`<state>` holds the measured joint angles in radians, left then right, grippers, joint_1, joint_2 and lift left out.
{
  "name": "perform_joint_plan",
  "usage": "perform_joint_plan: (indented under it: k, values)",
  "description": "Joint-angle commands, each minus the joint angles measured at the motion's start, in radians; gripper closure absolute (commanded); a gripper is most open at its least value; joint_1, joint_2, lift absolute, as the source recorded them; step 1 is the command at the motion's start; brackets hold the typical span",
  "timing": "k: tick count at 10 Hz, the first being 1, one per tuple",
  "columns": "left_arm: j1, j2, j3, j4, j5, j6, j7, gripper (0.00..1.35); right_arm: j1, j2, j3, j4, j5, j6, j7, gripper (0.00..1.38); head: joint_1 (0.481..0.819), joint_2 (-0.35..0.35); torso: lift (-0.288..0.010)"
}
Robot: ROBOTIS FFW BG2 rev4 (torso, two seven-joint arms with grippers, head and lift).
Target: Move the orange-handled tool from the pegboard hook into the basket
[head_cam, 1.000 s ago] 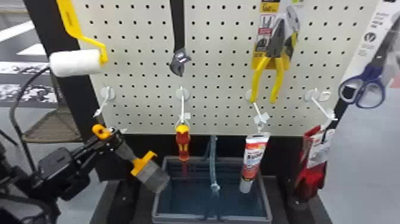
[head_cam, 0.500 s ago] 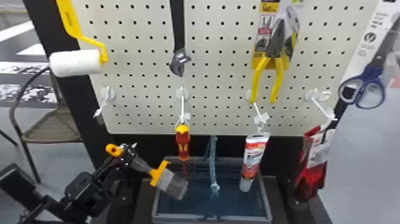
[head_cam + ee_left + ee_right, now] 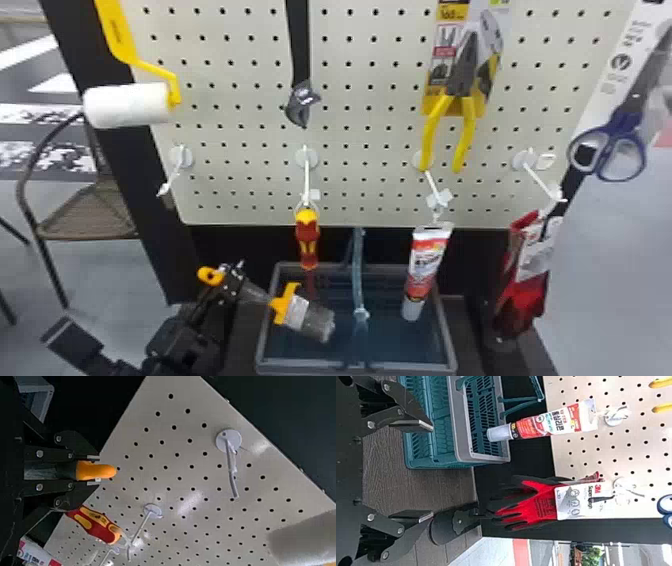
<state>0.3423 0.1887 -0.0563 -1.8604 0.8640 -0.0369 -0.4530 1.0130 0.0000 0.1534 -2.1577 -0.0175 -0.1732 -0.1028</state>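
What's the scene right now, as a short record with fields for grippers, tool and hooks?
left gripper: shut on the orange-handled tool
tool pose: tilted, far end in front of the basket in head view
right gripper: open
leftmost lower hook: bare
other lower hooks: screwdriver, tube, gloves

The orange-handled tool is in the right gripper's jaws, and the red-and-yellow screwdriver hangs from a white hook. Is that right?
The arm is wrong: the left wrist view shows the orange-handled tool between the left gripper's jaws. The rest holds: the red-and-yellow screwdriver hangs from a white hook.
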Motion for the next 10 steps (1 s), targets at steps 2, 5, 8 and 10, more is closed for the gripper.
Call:
perform_joint_plan:
  k: [2, 5, 8, 10]
  values:
    - [-0.017, 0.002, -0.071, 0.048, 0.038, -0.063, 0.028, 1.17, 0.001, 0.001, 0.0, 0.001, 0.001, 0.001, 0.002, 0.5, 0.549, 0.0, -0.1]
    - [-0.043, 0.002, -0.134, 0.092, 0.082, -0.097, 0.031, 1.17, 0.001, 0.001, 0.0, 0.001, 0.002, 0.003, 0.008, 0.5, 0.549, 0.0, -0.1]
    - [-0.045, 0.008, -0.143, 0.097, 0.101, -0.072, 0.028, 0.17, -0.001, 0.001, 0.0, 0.004, 0.004, 0.003, 0.009, 0.5, 0.549, 0.0, -0.1]
    - [-0.058, 0.031, -0.155, 0.097, 0.121, -0.041, 0.017, 0.14, -0.001, 0.001, 0.0, 0.004, 0.004, 0.004, 0.009, 0.5, 0.549, 0.0, -0.1]
